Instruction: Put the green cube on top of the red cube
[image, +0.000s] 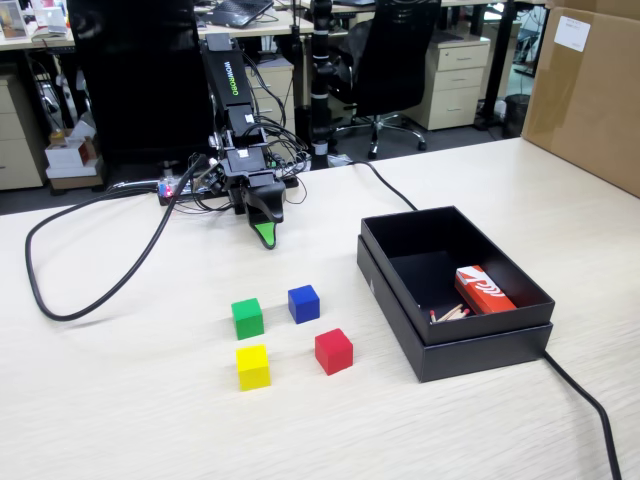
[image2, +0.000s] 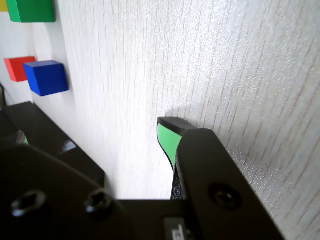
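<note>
Nothing in gripper (image: 265, 238), tip near table, w/ jaw gap unclear.

claw (image2: 167, 131) tip on table (image2: 210, 60) | green cube (image2: 31, 10), red cube (image2: 17, 68), blue cube (image2: 46, 77) top-left

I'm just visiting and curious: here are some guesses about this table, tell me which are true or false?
1. The green cube already sits on the red cube. False: both rest apart on the table.
2. The gripper holds nothing. True.
3. The blue cube lies inside the black box. False: it stands on the table, beside the green cube.
4. A yellow cube is nearer the fixed camera than the green one. True.
5. A red-and-white packet lies in the box. True.
</note>
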